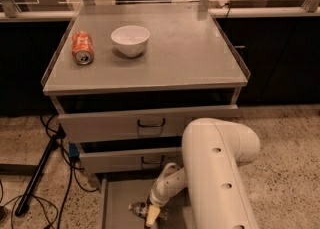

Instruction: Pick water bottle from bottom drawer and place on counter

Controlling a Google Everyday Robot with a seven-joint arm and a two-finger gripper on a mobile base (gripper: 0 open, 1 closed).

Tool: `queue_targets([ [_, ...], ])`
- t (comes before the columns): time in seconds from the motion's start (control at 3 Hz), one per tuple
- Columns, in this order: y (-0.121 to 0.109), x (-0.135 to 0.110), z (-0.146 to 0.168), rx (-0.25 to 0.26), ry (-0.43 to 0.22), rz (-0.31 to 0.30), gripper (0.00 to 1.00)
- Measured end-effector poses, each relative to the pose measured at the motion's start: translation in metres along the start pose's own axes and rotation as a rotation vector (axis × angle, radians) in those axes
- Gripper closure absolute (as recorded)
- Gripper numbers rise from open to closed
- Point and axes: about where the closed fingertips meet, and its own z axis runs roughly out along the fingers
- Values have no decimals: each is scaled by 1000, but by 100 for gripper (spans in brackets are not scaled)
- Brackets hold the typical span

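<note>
One grey counter point(190, 58) tops the cabinet, with slim clear rims along its edges. One thick white arm point(215, 173) rises at the lower right, covering the right part of the cabinet's lower front and much of the tray below. Two grey drawer fronts point(125, 125), each with one black handle, sit one above the other, both pulled out slightly. Beneath them one bottom drawer point(117, 203) is drawn out over the speckled floor point(280, 138), its flat grey bed partly hidden by the arm. To the left, one black stand leg point(37, 173) and several dark cables point(55, 193) lie on the floor. On the counter are one white bowl point(130, 39) and, near its left but apart from it, one orange soda can point(82, 47) lying on its side. One water bottle point(136, 207) lies on its side in the bottom drawer, near the picture's lower edge. The single gripper point(151, 215) reaches down into that drawer and meets the bottle's right end; whether it is clasping the bottle or only touching it cannot be told
</note>
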Motion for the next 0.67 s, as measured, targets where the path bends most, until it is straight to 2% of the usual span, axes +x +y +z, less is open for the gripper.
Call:
queue_targets([
  [0.67, 0, 13, 28, -10, -11, 31, 0],
])
